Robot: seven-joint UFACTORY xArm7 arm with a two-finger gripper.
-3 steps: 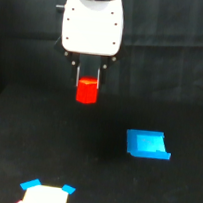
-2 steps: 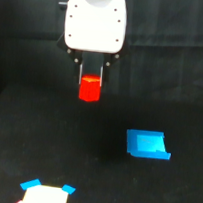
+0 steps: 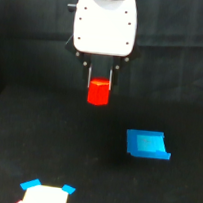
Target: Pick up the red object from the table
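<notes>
The red object, a small bright red-orange stubby block, hangs in the air between the two dark fingers of my gripper. The gripper is shut on it, and its upper part sits between the fingers while its lower half shows below them. The white gripper body fills the top middle of the exterior view. The object is well above the black table, with no contact between them.
A flat blue rectangle lies on the table toward the exterior view's right, below the gripper's height. A blue-and-white patch sits at the bottom edge, left of centre. The backdrop is as dark as the table.
The gripper has moved to the exterior view's right with the red object still held. The blue rectangle and the patch have stayed put.
</notes>
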